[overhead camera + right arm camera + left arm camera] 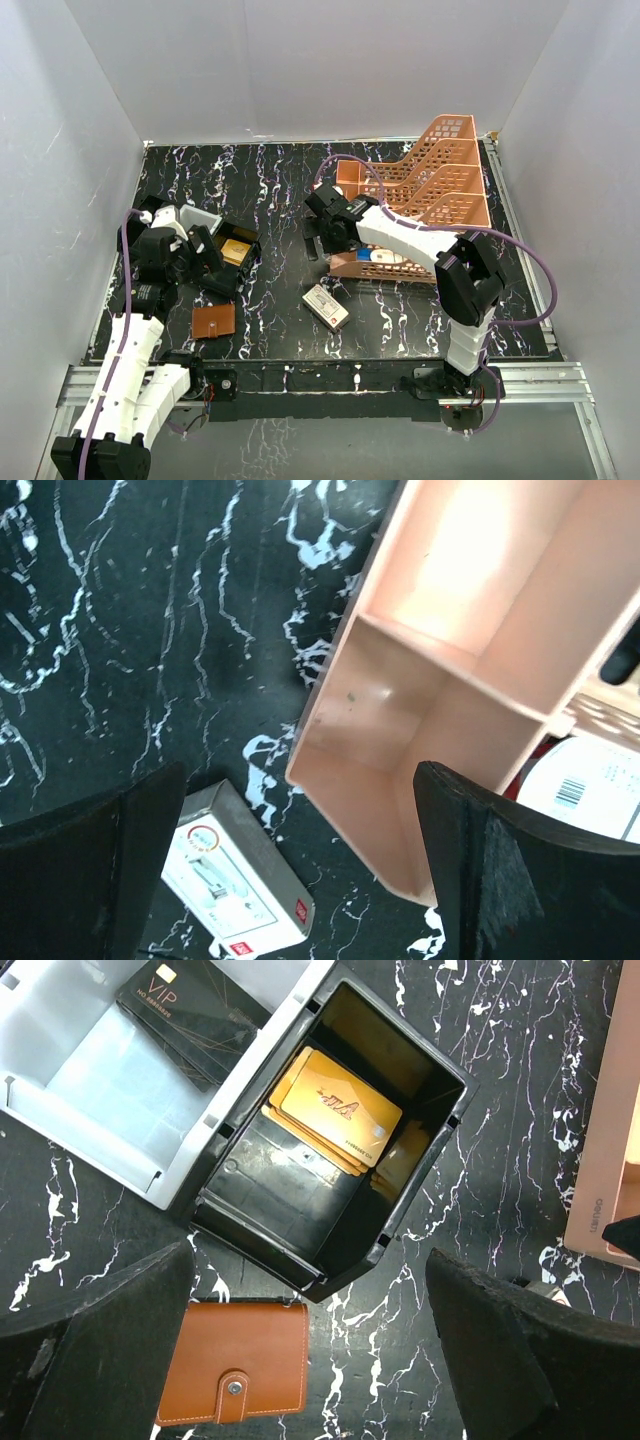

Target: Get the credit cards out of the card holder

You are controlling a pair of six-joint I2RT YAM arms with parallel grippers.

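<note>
Card holder [213,320] closed at lower left of the overhead view, clasp [233,1388] seemingly snapped. Left gripper [315,1345] spread wide nearby, right gripper [290,880] equally wide, both empty. Pin it flat, then lift the clasp first.

Even bright light, soft shadows, wrist views slightly blurred

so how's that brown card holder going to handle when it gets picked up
The card holder lies flat and thin on the table, so an edge looks hard to get under; it would probably slide first. Its smooth leather may be slippery. With the clasp tab apparently shut, it should stay closed and fairly stiff.
</note>
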